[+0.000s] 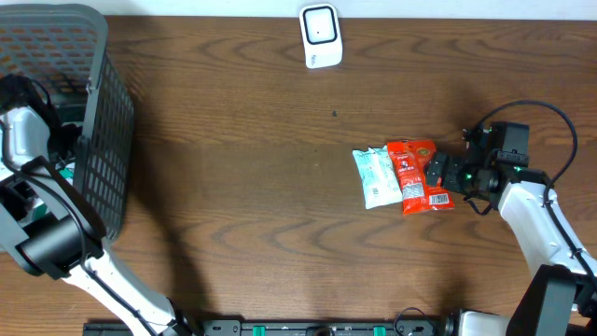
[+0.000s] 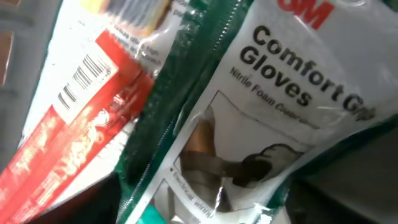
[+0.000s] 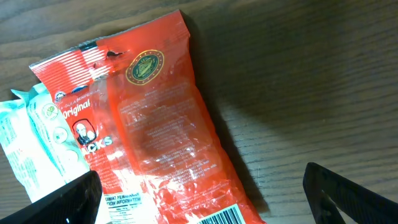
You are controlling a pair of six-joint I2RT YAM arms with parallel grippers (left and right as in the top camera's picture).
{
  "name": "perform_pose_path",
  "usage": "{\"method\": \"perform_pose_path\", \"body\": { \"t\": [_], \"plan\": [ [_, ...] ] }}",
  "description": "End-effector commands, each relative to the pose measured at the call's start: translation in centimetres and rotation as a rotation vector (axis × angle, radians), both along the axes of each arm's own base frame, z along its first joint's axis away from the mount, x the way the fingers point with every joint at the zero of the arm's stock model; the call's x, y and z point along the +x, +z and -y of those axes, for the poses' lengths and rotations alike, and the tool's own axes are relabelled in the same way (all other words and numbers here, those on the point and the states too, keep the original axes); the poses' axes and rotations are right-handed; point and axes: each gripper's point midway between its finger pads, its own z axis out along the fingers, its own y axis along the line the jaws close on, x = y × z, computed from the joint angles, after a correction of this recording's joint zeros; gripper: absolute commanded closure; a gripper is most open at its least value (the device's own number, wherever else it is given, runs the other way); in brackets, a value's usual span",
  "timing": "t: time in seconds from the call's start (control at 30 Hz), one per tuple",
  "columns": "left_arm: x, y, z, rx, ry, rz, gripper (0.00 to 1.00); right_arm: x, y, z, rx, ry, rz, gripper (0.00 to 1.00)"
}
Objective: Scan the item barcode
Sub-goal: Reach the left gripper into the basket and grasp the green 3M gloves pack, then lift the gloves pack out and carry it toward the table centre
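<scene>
The wooden tabletop (image 1: 261, 215) is stretching beneath both arms. The dark mesh basket (image 1: 103, 140) is standing on it, well apart from the right fingers (image 3: 354, 196). The left arm (image 1: 26, 140) is reaching down into that basket, so the left fingers are staying out of the overhead view (they are still mostly open). Just ahead of the left fingers, in the left wrist view, a clear bag of gloves (image 2: 273, 124) is lying tilted, overlapping a red-and-white pack (image 2: 68, 143). The right fingers are standing released, spread wide and grasping nothing. The red packet (image 3: 149, 130) is lying flat on the tabletop, reaching in between them. A pale blue packet (image 1: 376, 175) is lying against the red packet's side, just beside one of the right fingers. The white scanner (image 1: 320, 35) is sitting at the tabletop's far edge, well apart from both pairs of fingers. The barcode (image 3: 221, 216) is showing at the red packet's end between the right fingers.
</scene>
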Motion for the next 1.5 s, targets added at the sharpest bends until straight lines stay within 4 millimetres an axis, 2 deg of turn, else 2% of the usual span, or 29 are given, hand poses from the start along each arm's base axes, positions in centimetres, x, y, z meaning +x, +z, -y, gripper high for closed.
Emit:
{"method": "perform_pose_path", "body": {
  "t": [0.0, 0.13, 0.23, 0.3, 0.37, 0.47, 0.57, 0.67, 0.7, 0.77, 0.8, 0.83, 0.9, 0.93, 1.03, 1.1, 1.17, 1.27, 1.33, 1.4, 1.47],
  "plan": [
    [-3.4, -2.9, -0.8, -0.009, 0.048, -0.115, 0.43, 0.5, 0.6, -0.1, -0.007, 0.008, 0.021, 0.01],
    [-3.6, -2.9, -0.7, -0.015, 0.050, -0.120, 0.71, 0.5, 0.6, -0.1, -0.007, 0.008, 0.021, 0.01],
    [-3.6, -2.7, -0.6, -0.016, 0.068, -0.116, 0.80, 0.5, 0.6, -0.1, -0.007, 0.008, 0.021, 0.01],
    [-3.5, -2.1, -0.7, -0.011, 0.109, -0.096, 0.93, 0.5, 0.6, -0.1, -0.007, 0.008, 0.021, 0.01],
    [-3.1, -0.7, -0.6, -0.003, 0.159, -0.061, 0.93, 0.5, 0.6, -0.1, -0.007, 0.008, 0.021, 0.01],
    [-1.1, 2.3, 1.0, -0.070, 0.200, 0.073, 0.93, 0.5, 0.6, -0.1, -0.007, 0.008, 0.021, 0.01],
    [1.2, 6.9, 3.7, -0.164, 0.141, 0.249, 0.93, 0.5, 0.6, -0.1, -0.007, 0.008, 0.021, 0.01],
    [1.6, 12.5, 4.6, -0.132, 0.144, 0.381, 0.93, 0.5, 0.6, -0.1, -0.007, 0.008, 0.021, 0.01],
    [1.4, 15.0, 4.9, -0.109, 0.150, 0.436, 0.93, 0.5, 0.6, -0.1, -0.007, 0.008, 0.021, 0.01],
    [0.9, 18.3, 5.2, -0.068, 0.150, 0.509, 0.93, 0.5, 0.6, -0.1, -0.007, 0.008, 0.021, 0.01],
    [0.3, 20.8, 5.2, -0.024, 0.162, 0.559, 0.93, 0.5, 0.6, -0.1, -0.007, 0.008, 0.021, 0.01],
    [0.0, 21.9, 5.3, -0.001, 0.160, 0.583, 0.93, 0.5, 0.6, -0.1, -0.007, 0.008, 0.021, 0.01],
    [-1.7, 26.8, 5.8, 0.096, 0.183, 0.684, 0.93, 0.5, 0.6, -0.1, -0.007, 0.008, 0.021, 0.01],
    [-2.3, 28.2, 6.1, 0.122, 0.188, 0.717, 0.93, 0.5, 0.6, -0.1, -0.007, 0.008, 0.021, 0.01],
    [-3.9, 33.5, 8.7, 0.159, 0.167, 0.860, 0.93, 0.5, 0.6, -0.1, -0.007, 0.008, 0.021, 0.01],
    [-4.6, 35.9, 10.4, 0.166, 0.133, 0.922, 0.93, 0.5, 0.6, -0.1, -0.007, 0.008, 0.021, 0.01],
    [-5.7, 39.6, 12.9, 0.179, 0.079, 0.981, 0.93, 0.5, 0.6, -0.1, -0.007, 0.008, 0.021, 0.01],
    [-6.5, 41.7, 15.0, 0.172, 0.029, 0.988, 0.93, 0.5, 0.6, -0.1, -0.007, 0.008, 0.021, 0.01],
    [-6.8, 42.4, 17.5, 0.128, -0.033, 0.970, 0.93, 0.5, 0.6, -0.1, -0.007, 0.008, 0.021, 0.01],
    [-6.6, 41.6, 20.5, 0.068, -0.102, 0.925, 0.93, 0.5, 0.6, -0.1, -0.007, 0.008, 0.021, 0.01],
    [-6.3, 40.2, 22.7, 0.017, -0.145, 0.870, 0.93, 0.5, 0.6, -0.1, -0.007, 0.008, 0.021, 0.01]
  ]
}}
